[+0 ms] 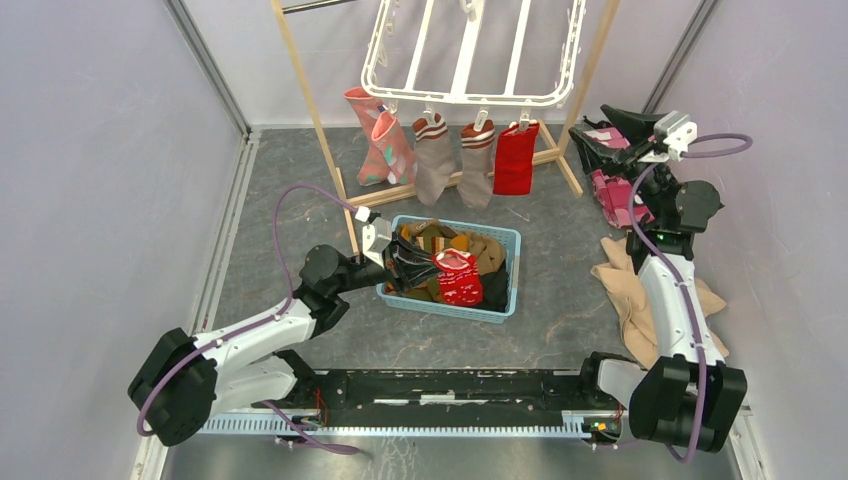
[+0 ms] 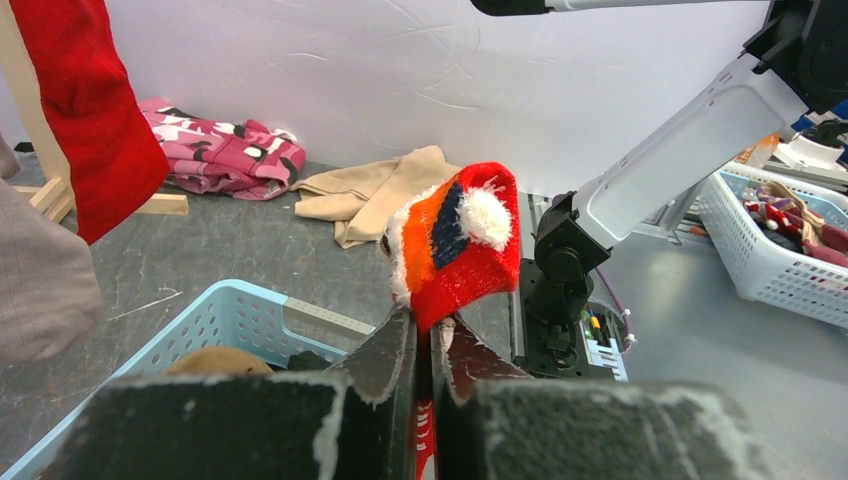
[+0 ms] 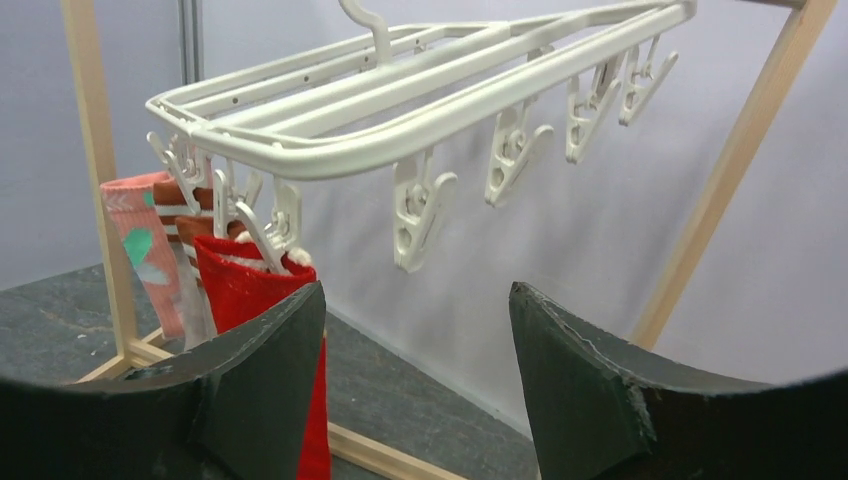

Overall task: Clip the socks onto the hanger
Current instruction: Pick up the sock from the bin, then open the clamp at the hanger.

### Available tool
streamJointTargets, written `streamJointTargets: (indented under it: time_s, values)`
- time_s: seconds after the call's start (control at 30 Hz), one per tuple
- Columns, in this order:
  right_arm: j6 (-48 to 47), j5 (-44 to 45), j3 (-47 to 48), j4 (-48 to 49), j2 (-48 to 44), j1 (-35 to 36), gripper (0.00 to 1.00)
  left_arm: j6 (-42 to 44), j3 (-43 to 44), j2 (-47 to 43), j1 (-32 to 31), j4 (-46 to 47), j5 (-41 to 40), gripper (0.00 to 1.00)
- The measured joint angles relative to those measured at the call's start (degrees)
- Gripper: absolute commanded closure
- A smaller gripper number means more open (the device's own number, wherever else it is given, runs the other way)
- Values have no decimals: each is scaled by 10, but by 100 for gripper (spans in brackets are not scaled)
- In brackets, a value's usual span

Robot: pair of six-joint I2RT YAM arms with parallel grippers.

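The white hanger (image 1: 470, 60) hangs from a wooden frame at the back. Along its near rim are clipped a salmon-pink sock (image 1: 385, 150), two grey-brown socks (image 1: 433, 155) and a bright red sock (image 1: 515, 158). Over the blue basket (image 1: 505, 300), my left gripper (image 1: 428, 265) is shut on a red sock (image 2: 460, 245) with orange, blue and white patches, which stands up from the jaws. My right gripper (image 3: 415, 300) is open and empty, just right of the clipped red sock (image 3: 250, 290) and below the hanger's (image 3: 400, 90) free clips.
The blue basket holds several more socks. A pink camouflage cloth (image 1: 615, 195) and a tan garment (image 1: 640, 290) lie on the floor at the right. The wooden frame's posts (image 1: 310, 110) flank the hanger. A white basket (image 2: 770, 240) stands beyond the right arm's base.
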Motion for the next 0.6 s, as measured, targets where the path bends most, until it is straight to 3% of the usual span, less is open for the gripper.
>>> streamJointTargets:
  time_s: [0.2, 0.6]
  values:
    - [-2, 13, 33, 1, 20, 21, 27, 0, 0, 1, 0, 0, 0, 92]
    - [-86, 105, 80, -86, 42, 90, 30, -5, 4, 10, 0, 4, -1, 92]
